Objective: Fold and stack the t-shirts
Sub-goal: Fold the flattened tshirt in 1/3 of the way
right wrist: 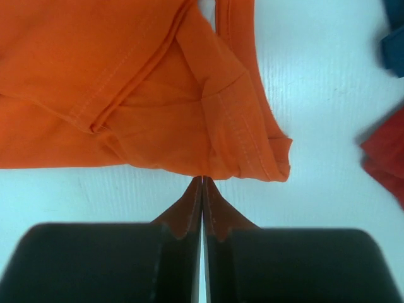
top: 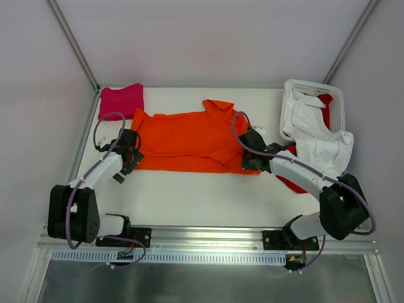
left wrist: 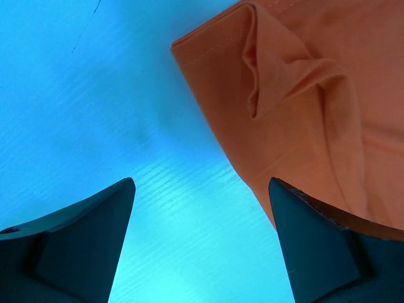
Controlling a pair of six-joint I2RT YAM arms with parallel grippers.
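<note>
The bright orange t-shirt (top: 189,142) lies spread across the middle of the table. My left gripper (top: 130,158) is open and empty at its left near corner; in the left wrist view the shirt's corner (left wrist: 303,95) lies just ahead of the gripper (left wrist: 202,189), with the right fingertip (left wrist: 315,233) over the cloth edge. My right gripper (top: 248,158) is at the shirt's right near edge. In the right wrist view it (right wrist: 202,180) is shut, pinching the shirt's hem (right wrist: 208,126), where the folds bunch towards the tips.
A folded magenta-pink t-shirt (top: 122,100) lies at the back left. A white slotted basket (top: 334,101) at the back right holds a white t-shirt (top: 315,136) that spills out over a red one (top: 291,183). Red (right wrist: 385,158) and dark blue (right wrist: 394,38) cloth show at right.
</note>
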